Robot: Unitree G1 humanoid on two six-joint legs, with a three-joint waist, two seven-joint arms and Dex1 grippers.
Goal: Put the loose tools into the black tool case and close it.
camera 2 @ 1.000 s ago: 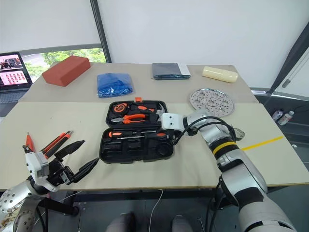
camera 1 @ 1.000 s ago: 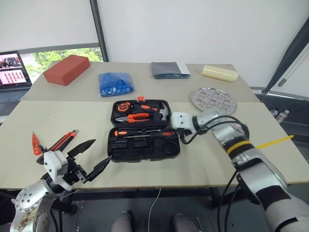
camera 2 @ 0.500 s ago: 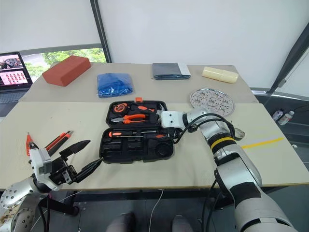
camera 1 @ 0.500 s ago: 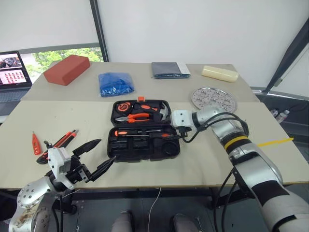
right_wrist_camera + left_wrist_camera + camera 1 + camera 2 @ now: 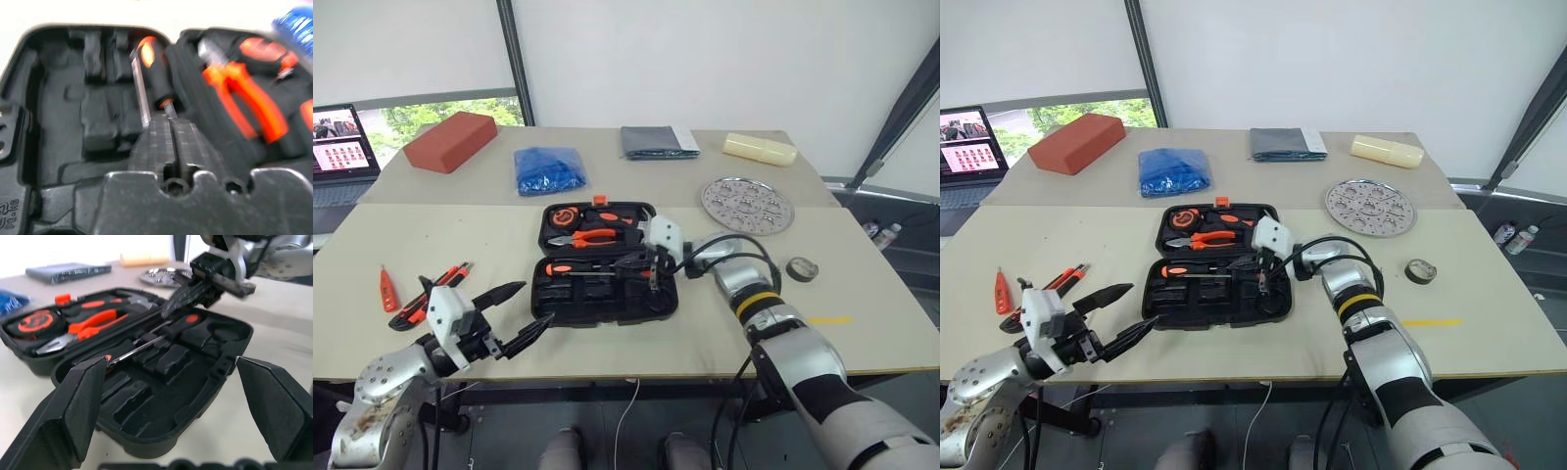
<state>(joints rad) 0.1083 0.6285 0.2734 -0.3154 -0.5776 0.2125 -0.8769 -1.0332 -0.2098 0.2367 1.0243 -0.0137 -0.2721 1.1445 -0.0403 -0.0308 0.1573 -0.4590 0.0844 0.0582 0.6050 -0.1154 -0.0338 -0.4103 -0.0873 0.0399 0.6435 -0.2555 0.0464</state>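
- The black tool case lies open near the front of the counter, its far half holding orange-handled pliers, a round tape measure and a hammer.
- Two screwdrivers sit in slots of the near half.
- The right gripper hangs over the case's right side with its fingers pressed together, holding nothing; the right wrist view shows the tips just above one screwdriver's handle end.
- The left gripper hovers at the front left corner of the case, fingers spread wide and empty; its wrist view looks into the case between the two finger pads.
- Loose tools lie well left of the case: a utility knife and a small orange hand tool.
- A dark tape roll rests on the right of the counter, apart from the case.
- Farther back stand a red block, a blue bundle, a dark folded cloth, a pale yellow block and a perforated metal disc.
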